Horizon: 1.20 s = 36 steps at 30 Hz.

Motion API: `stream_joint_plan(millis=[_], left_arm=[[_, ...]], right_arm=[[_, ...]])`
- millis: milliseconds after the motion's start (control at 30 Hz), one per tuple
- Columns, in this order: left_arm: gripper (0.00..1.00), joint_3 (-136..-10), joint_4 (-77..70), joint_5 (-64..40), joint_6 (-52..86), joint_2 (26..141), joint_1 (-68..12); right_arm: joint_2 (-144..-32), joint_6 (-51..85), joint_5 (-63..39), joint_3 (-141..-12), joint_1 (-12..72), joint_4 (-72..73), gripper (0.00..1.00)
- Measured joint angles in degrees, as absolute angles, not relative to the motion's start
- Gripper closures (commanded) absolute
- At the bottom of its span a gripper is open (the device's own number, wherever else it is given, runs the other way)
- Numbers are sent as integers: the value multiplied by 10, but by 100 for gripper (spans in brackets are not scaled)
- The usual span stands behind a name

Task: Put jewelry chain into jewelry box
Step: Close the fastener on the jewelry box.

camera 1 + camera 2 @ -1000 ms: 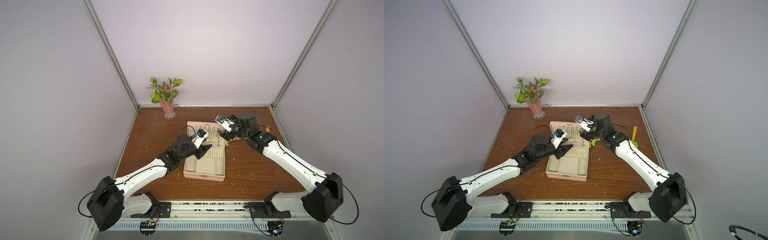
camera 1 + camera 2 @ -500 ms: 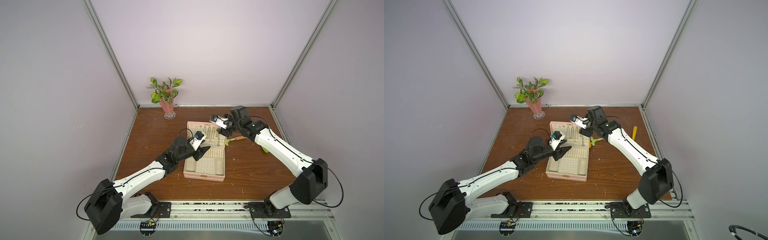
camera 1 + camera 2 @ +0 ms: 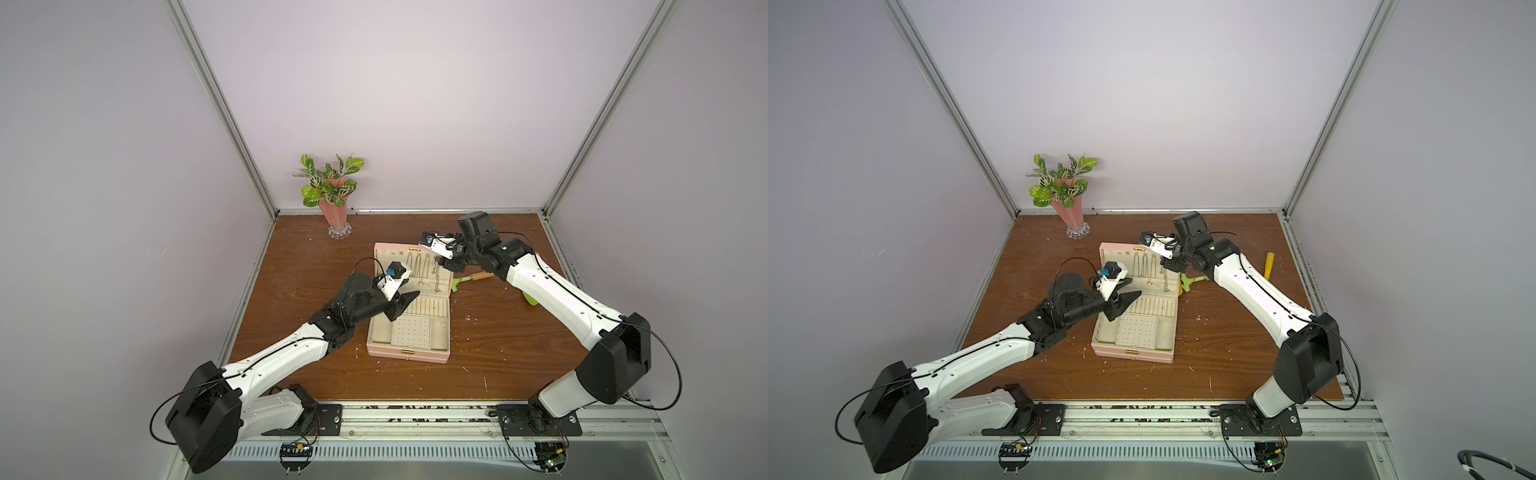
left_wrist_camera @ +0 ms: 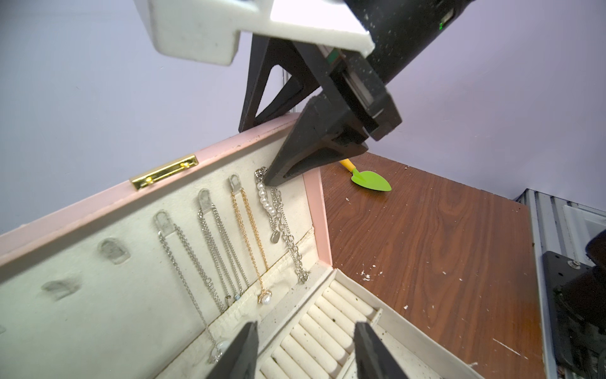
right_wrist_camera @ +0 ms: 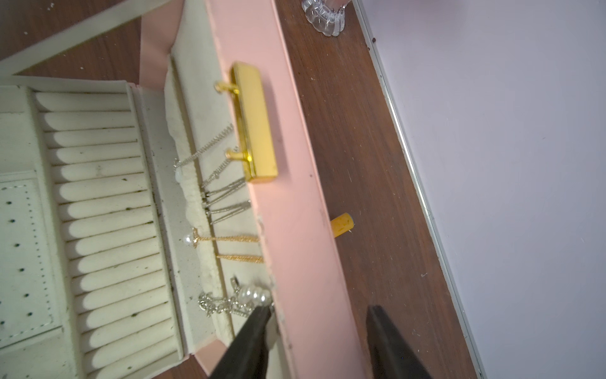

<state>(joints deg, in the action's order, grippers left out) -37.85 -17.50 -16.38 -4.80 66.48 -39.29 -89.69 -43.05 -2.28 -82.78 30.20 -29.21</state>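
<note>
Now the right gripper [image 5: 318, 311] is narrowing its parted, empty jaws beside the chunky silvery jewelry chain [image 4: 285, 233] hanging in the pale pink jewelry box [image 4: 98, 206], suggesting a grasp.

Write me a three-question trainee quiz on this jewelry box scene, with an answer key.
1. True or false: the jewelry box is closed.
2. Where is the chunky silvery jewelry chain?
A) hanging inside the raised lid, at a fingertip of the right hand
B) lying loose beside the box
C) held in mid-air
3. What does the left hand hold?

Key:
1. False, the box is open with its lid propped up.
2. A.
3. Nothing. Its jaws stand open over the ring rolls.
</note>
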Motion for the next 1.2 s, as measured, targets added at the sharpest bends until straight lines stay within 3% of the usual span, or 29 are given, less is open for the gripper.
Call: stream_joint_plan(millis=[200,633,933,1033,1200], left_arm=[[49,-378,-176,-165,-48,665,-393],[49,-377,-177,-165,-48,666,-391],[49,-377,-177,-165,-49,672,-391],[49,-377,-177,-165,-55,672,-391],[49,-377,-177,-163,-92,673,-391]], right_arm=[[-900,-430,-26,-846,299,-309,52],[-915,-436,-25,-865,299,-319,75],[-916,-440,-22,-865,298,-327,81],[-916,-441,-21,-865,298,-327,76],[-914,-420,-23,-865,299,-323,52]])
